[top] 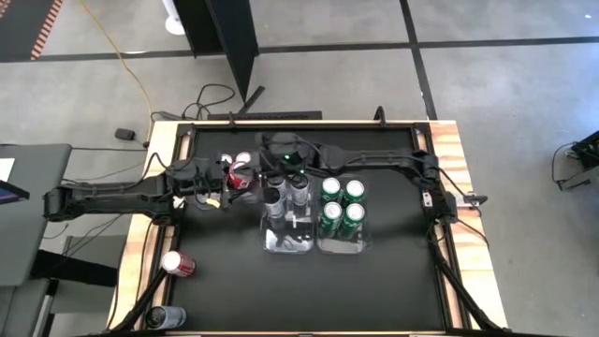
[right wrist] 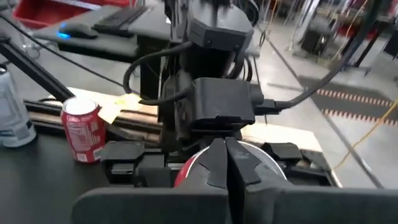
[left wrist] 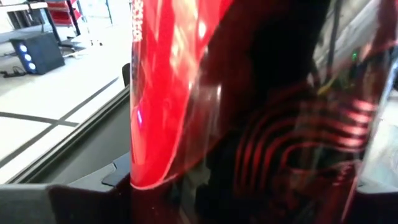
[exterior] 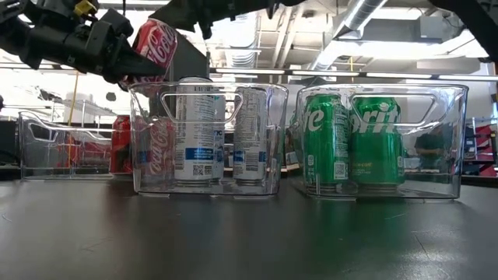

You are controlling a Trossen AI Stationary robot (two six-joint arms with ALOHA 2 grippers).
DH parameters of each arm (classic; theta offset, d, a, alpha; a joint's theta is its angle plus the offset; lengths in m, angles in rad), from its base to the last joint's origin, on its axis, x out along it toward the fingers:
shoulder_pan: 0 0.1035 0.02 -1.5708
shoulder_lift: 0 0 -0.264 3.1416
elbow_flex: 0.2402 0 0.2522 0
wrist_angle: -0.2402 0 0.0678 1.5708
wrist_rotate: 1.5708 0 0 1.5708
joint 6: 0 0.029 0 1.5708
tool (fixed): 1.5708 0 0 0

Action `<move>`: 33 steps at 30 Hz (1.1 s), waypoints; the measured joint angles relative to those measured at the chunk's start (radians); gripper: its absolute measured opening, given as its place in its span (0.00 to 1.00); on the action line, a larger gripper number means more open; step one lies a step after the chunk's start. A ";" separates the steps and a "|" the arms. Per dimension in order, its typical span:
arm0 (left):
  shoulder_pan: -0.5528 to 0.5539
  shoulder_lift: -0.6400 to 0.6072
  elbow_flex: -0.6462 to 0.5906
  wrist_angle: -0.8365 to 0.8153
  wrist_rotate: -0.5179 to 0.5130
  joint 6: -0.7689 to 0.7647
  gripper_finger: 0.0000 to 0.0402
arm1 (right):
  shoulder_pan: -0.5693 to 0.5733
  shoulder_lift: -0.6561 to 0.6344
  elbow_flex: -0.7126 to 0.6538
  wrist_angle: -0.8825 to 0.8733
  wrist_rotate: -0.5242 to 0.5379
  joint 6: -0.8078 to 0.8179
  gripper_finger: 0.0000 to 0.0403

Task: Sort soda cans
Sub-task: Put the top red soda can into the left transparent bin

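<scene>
Counting from above, four green cans (top: 342,208) are seen upright in the right bin (top: 343,247), and three silver cans (top: 285,192) in the middle bin (top: 285,245). One red can (exterior: 153,45) is grasped by the left gripper (top: 234,180) above the table's far left. The right gripper (right wrist: 225,163) is clenched shut, empty, just beside it. Two cans lie near the front-left corner: one red (top: 178,264), one dark (top: 166,317).

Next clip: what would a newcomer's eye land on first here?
The left gripper holds a red can in the air left of the silver cans' bin. Beside it, four green cans fill the right-hand bin. The right gripper is shut, just above the held can.
</scene>
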 joint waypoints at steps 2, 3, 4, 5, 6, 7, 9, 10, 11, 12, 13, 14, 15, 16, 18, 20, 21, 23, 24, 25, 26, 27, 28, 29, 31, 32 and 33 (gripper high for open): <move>-0.001 0.001 0.000 -0.004 -0.003 0.000 0.71 | 0.002 0.015 0.029 -0.036 0.000 0.000 0.01; -0.001 0.001 0.000 -0.004 -0.003 0.000 0.71 | 0.005 0.025 0.041 -0.046 0.000 0.000 0.01; -0.001 0.001 0.000 -0.004 -0.003 0.001 0.71 | 0.005 0.027 0.049 -0.054 0.001 0.000 0.01; -0.001 0.001 0.000 -0.005 -0.003 0.003 0.71 | 0.006 0.027 0.053 -0.065 0.001 0.000 0.01; -0.002 0.001 0.000 -0.005 -0.003 0.008 0.71 | 0.006 0.027 0.055 -0.072 0.001 0.000 0.01; -0.002 0.001 0.000 -0.001 -0.003 0.011 0.71 | 0.006 0.027 0.055 -0.073 0.001 0.000 0.01; -0.001 0.001 0.000 0.006 -0.003 0.014 0.71 | 0.006 0.027 0.055 -0.078 0.001 0.003 0.00; -0.001 0.001 0.000 0.010 -0.005 0.014 0.71 | 0.006 0.027 0.055 -0.080 0.001 0.007 0.00; -0.001 0.001 0.000 0.014 -0.005 0.017 0.71 | 0.005 0.027 0.055 -0.083 0.001 0.010 0.00; -0.001 0.001 0.000 0.022 -0.006 0.017 0.71 | 0.005 0.027 0.056 -0.087 0.001 0.011 0.00; -0.001 0.001 0.000 0.029 -0.006 0.019 0.71 | 0.005 0.027 0.056 -0.091 0.001 0.011 0.00; -0.001 0.001 0.000 0.038 -0.006 0.020 0.71 | 0.004 0.030 0.056 -0.092 0.001 0.015 0.00; -0.001 0.001 0.000 0.046 -0.006 0.021 0.71 | 0.003 0.040 0.058 -0.084 0.001 0.020 0.00; -0.001 0.001 -0.001 0.046 -0.007 0.024 0.71 | 0.001 0.044 0.058 -0.078 0.000 0.024 0.00; -0.001 0.002 -0.002 0.045 -0.014 0.030 0.71 | -0.004 0.048 0.057 -0.085 -0.001 0.032 0.00; -0.001 0.002 -0.002 0.044 -0.024 0.031 0.71 | -0.004 0.061 0.058 -0.077 -0.004 0.034 0.00; -0.001 0.002 -0.002 0.044 -0.031 0.033 0.71 | -0.004 0.062 0.058 -0.078 -0.003 0.035 0.00; -0.001 0.002 -0.002 0.043 -0.043 0.038 0.71 | -0.004 0.063 0.057 -0.077 -0.003 0.037 0.00; -0.001 0.002 -0.002 0.044 -0.051 0.039 0.71 | -0.004 0.063 0.057 -0.077 -0.003 0.039 0.00; -0.001 0.002 -0.002 0.043 -0.055 0.040 0.71 | -0.005 0.064 0.057 -0.077 -0.002 0.047 0.00; -0.001 0.002 -0.002 0.044 -0.056 0.040 0.72 | -0.006 0.064 0.057 -0.077 -0.002 0.054 0.00; -0.001 0.002 -0.002 0.044 -0.058 0.040 0.73 | -0.010 0.064 0.057 -0.078 -0.003 0.060 0.00; -0.001 0.002 -0.002 0.044 -0.061 0.042 0.74 | -0.011 0.064 0.057 -0.078 -0.003 0.064 0.00; -0.001 0.002 -0.002 0.044 -0.063 0.042 0.74 | -0.012 0.064 0.056 -0.080 -0.003 0.067 0.00; -0.001 0.002 -0.002 0.044 -0.063 0.042 0.74 | -0.012 0.064 0.056 -0.084 -0.003 0.070 0.00; -0.001 0.002 -0.002 0.044 -0.063 0.042 0.74 | -0.012 0.064 0.056 -0.084 -0.003 0.070 0.00; -0.001 0.002 -0.002 0.044 -0.063 0.042 0.75 | -0.012 0.064 0.056 -0.084 -0.003 0.070 0.00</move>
